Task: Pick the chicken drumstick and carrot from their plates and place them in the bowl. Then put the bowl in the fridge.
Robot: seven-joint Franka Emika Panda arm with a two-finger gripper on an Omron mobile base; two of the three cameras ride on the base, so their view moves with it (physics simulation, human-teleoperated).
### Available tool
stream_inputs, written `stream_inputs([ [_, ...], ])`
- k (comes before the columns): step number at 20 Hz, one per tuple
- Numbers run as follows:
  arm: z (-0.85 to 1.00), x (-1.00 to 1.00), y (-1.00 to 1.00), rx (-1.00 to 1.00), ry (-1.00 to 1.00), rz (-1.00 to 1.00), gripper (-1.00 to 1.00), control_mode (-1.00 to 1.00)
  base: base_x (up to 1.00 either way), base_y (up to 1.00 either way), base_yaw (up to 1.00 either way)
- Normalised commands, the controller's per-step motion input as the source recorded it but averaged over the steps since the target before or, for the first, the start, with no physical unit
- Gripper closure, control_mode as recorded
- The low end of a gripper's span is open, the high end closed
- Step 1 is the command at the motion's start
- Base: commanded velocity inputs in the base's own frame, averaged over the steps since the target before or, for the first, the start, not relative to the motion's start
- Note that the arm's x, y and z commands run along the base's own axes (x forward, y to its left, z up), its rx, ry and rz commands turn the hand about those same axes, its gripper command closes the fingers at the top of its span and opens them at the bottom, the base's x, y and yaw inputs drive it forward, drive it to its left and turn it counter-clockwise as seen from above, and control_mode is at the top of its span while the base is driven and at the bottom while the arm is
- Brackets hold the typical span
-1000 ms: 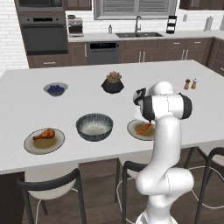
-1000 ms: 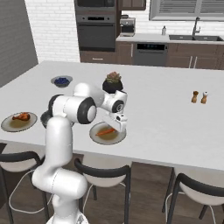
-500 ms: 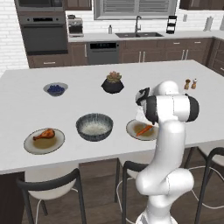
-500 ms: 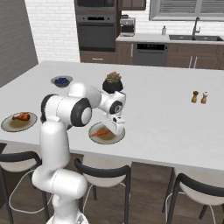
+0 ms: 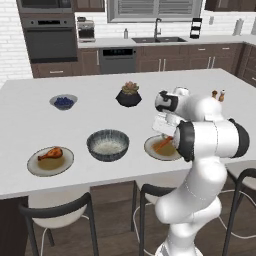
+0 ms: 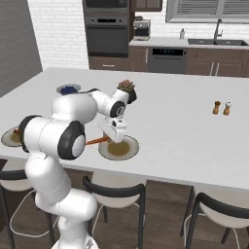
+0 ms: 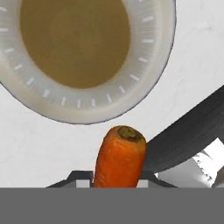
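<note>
Gripper: ours (image 6: 113,138) is pinched on the carrot, held above the counter beside the near plate; in the hand view the carrot rises between the two finger tips.
Carrot: the carrot (image 7: 119,156) is clear of its plate; from the right base view we see it (image 6: 98,140) sticking out level from the gripper toward the arm's left, and from the left base view (image 5: 164,143) it hangs over the plate's area.
Near plate: this plate (image 6: 131,150) sits on the counter's near edge with its brown centre bare; in the hand view its pale rim (image 7: 151,74) lies beyond the carrot's top.
Other plate: we see it (image 5: 35,167) at the near left of the counter, well apart from the gripper.
Drumstick: it (image 5: 51,153) lies on that left plate.
Bowl: the ribbed bowl (image 5: 107,144) stands between the two plates, with a whitish inside.
Berry bowl: a small bowl (image 5: 63,102) of dark berries sits farther back on the left.
Plant pot: the black pot (image 5: 129,95) stands behind the big bowl.
Shakers: two small shakers (image 6: 222,108) stand far right on the counter.
Back wall: the oven (image 5: 51,37) and sink (image 5: 161,39) are behind.
</note>
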Motion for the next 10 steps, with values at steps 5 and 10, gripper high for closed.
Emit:
stream_inputs([
  [5, 0.64, -0.28, 1.0, 0.0, 0.01, -0.07, 1.0, -1.0, 0.0, 0.0, 0.0],
  [10, 0.49, -0.02, 1.0, 0.0, 0.01, -0.1, 1.0, -1.0, 0.0, 0.0, 0.0],
])
